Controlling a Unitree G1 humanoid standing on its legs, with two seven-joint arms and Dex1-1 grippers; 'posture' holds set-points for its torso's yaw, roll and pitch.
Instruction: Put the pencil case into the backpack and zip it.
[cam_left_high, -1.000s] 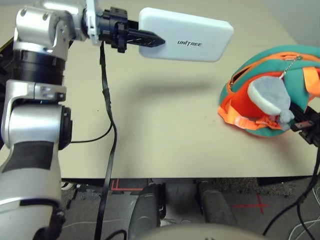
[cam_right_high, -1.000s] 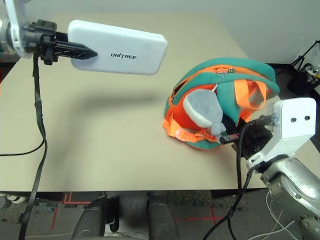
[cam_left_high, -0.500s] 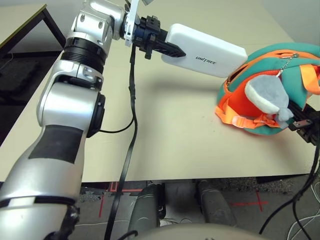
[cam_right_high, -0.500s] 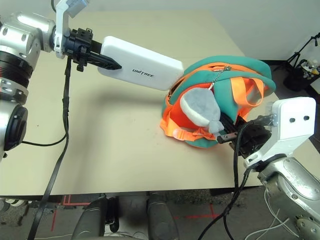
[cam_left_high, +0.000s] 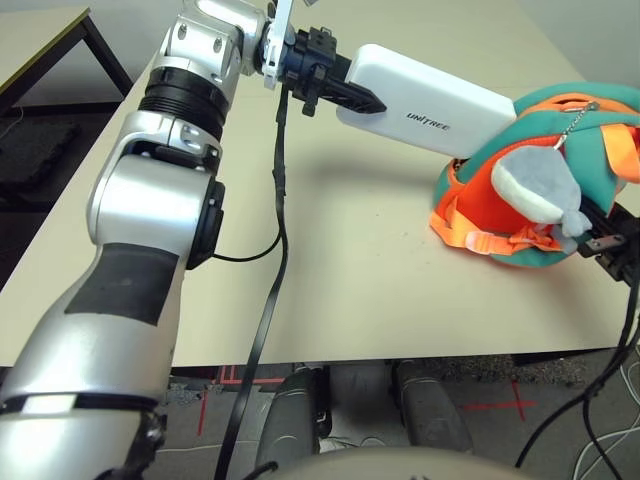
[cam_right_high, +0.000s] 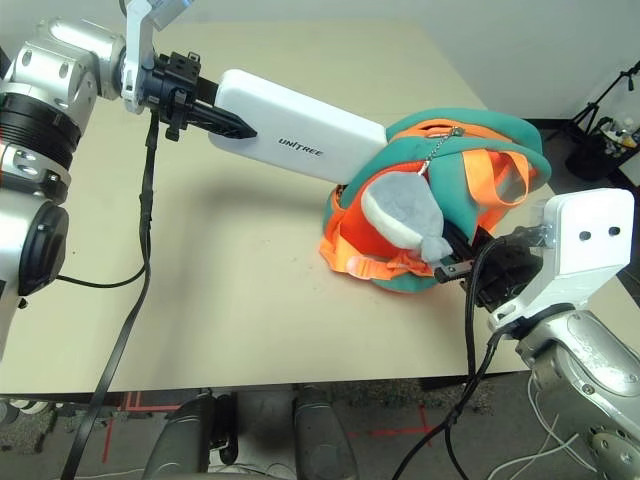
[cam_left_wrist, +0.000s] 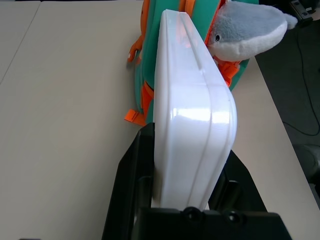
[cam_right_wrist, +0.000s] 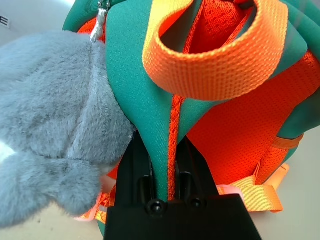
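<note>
The left claw (cam_left_high: 340, 88) grips the pencil case (cam_left_high: 428, 100) by one short end, its two black fingers (cam_left_wrist: 131, 170) pressed against the case's flat faces, and holds it in the air above the desk (cam_left_high: 330, 250). The white case slopes downward away from the claw, with its "UNITREE" lettering facing sideways, and its far end meets the upper edge of the backpack (cam_right_high: 445, 200) (whether that end is touching the fabric or already inside an opening cannot be made out). A shadow of the case lies on the desk beneath it.

The backpack rests on its side near the desk's right edge, teal fabric outermost, orange panels and straps showing along its near side. A grey-white plush whale charm (cam_right_high: 405, 218) hangs on a short chain from the top of the bag and lies against its front. An orange strap loop (cam_right_wrist: 220, 65) arches over the bag's upper part.

The right claw (cam_right_wrist: 167, 175) is closed on a fold of the backpack's teal fabric with its orange seam, pinched between the two black fingers at the bag's near right side, just beside the whale charm. A black cable (cam_left_high: 265, 300) hangs from the left wrist and trails off the desk's front edge.
</note>
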